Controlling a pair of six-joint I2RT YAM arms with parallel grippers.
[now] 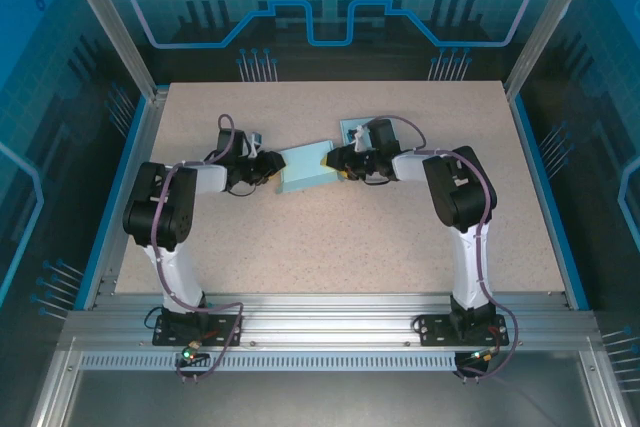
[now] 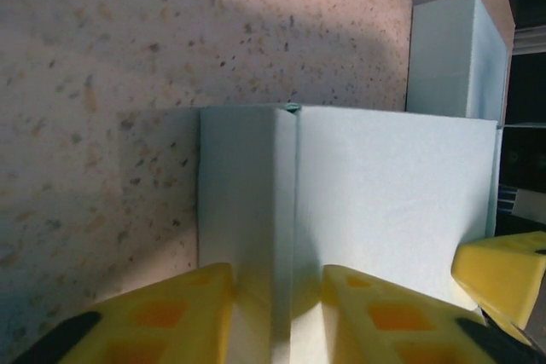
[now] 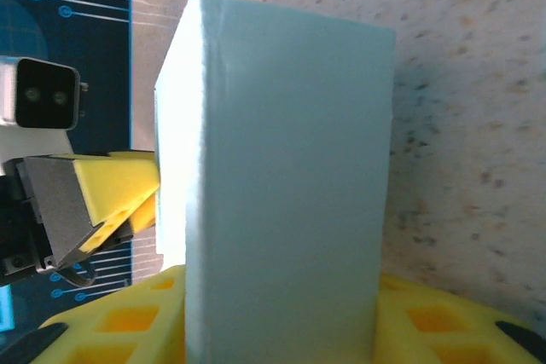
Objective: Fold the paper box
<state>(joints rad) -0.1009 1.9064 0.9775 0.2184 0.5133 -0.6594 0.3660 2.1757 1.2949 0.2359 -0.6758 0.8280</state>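
On the speckled table (image 1: 330, 247), the pale blue paper box (image 1: 305, 169) is lying near the middle between the two arms, where the right gripper (image 3: 281, 296) is closing around one upright panel (not yet clamping it) and the left gripper (image 2: 277, 274) is straddling a raised fold, its jaws standing partly apart.

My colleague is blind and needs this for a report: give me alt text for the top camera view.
A pale blue paper box lies near the middle of a speckled table. The left gripper is at its left end and the right gripper at its right end, both reaching in from the near edge.
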